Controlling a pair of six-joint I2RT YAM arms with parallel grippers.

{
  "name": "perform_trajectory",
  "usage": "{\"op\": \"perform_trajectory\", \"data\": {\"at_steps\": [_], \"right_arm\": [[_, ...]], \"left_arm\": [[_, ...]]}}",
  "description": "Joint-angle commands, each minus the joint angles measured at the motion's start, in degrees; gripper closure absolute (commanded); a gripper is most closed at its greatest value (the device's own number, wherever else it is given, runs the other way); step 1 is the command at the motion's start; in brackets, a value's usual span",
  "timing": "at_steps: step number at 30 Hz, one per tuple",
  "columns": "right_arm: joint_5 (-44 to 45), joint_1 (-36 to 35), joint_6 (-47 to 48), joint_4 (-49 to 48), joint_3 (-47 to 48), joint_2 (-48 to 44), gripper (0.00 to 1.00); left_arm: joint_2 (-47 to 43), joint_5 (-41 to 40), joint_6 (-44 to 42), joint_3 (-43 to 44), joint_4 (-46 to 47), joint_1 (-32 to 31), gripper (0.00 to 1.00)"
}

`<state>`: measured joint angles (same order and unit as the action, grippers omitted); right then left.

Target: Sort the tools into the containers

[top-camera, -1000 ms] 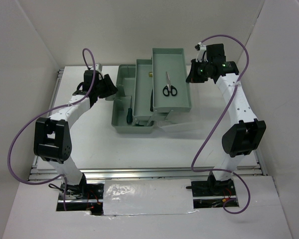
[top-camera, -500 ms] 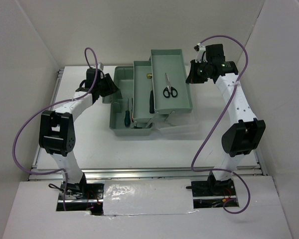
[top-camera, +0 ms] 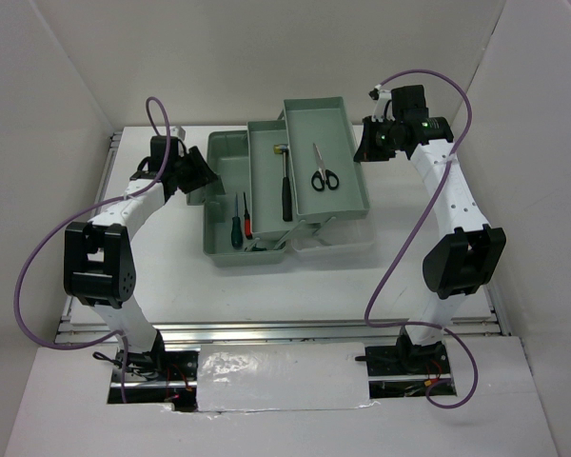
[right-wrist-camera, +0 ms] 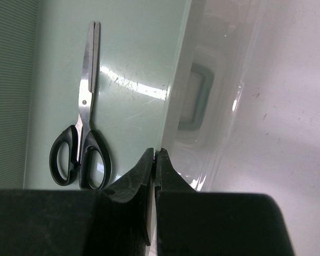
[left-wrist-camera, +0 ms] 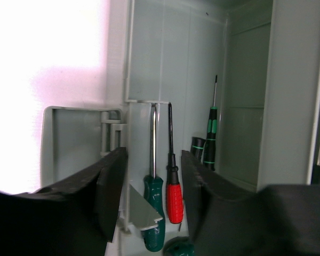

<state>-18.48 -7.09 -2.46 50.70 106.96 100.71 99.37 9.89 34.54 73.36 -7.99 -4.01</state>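
The sage-green toolbox (top-camera: 221, 157) stands mid-table with its trays spread. Black-handled scissors (top-camera: 324, 176) lie in the upper right tray (top-camera: 347, 190); they also show in the right wrist view (right-wrist-camera: 80, 144). The black-handled hammer (top-camera: 285, 186) lies in the middle tray. A green screwdriver (top-camera: 235, 228) and a red one (top-camera: 248, 225) lie in the base. My left gripper (top-camera: 198, 176) is open over the base's left wall, with the green (left-wrist-camera: 153, 213) and red (left-wrist-camera: 174, 200) handles showing between its fingers (left-wrist-camera: 112, 186). My right gripper (top-camera: 362, 145) is shut on the upper tray's right rim (right-wrist-camera: 173, 106).
A clear plastic lid (top-camera: 338, 243) lies under the upper tray; it also shows in the right wrist view (right-wrist-camera: 213, 106). A black-and-green striped screwdriver (left-wrist-camera: 210, 133) lies deeper in the base. White walls enclose the table on three sides.
The toolbox base has slid left and nearer with my left gripper. The trays have spread apart, uncovering the hammer and the screwdrivers. My right gripper has held still on the rim.
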Motion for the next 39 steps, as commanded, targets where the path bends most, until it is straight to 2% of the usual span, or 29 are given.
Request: {"op": "perform_trajectory", "data": {"at_steps": [1,6,9,15,21,24,28,34,39], "right_arm": [[-7.7,-0.4,0.7,-3.6,3.2,-2.7,1.00],[-8.0,0.3,0.4,-3.6,3.1,-2.7,1.00],[-8.2,0.3,0.4,-4.0,2.3,-2.9,1.00],[-8.1,0.7,0.3,-4.1,1.7,-2.7,1.00],[-8.1,0.9,0.3,-4.5,0.6,-3.0,1.00],[-8.6,0.9,0.3,-4.7,0.4,-3.0,1.00],[-10.3,0.9,0.1,-4.4,0.7,-2.8,1.00],[-13.9,-0.6,-0.7,-4.0,0.3,-3.1,1.00],[-13.7,-4.9,-1.3,-4.7,0.0,-3.1,1.00]], "left_arm": [[-2.4,-0.1,-0.9,0.8,-1.7,-0.6,0.40],[-3.0,-7.8,-2.5,2.9,-6.8,-2.4,0.39],[-4.7,-9.6,-3.9,1.4,-6.1,-3.0,0.39],[-3.5,-19.0,-5.8,3.0,-10.2,-5.3,0.41],[-2.3,-21.0,-5.1,3.7,-12.3,-5.9,0.41],[-1.5,-16.3,-4.1,2.9,-11.6,-5.0,0.42],[0.5,-7.2,-3.3,1.6,-8.5,-4.2,0.48],[4.1,-2.8,-2.2,3.1,-6.3,-6.5,0.53],[5.7,3.4,-0.4,3.7,-3.2,-9.1,0.55]]}}
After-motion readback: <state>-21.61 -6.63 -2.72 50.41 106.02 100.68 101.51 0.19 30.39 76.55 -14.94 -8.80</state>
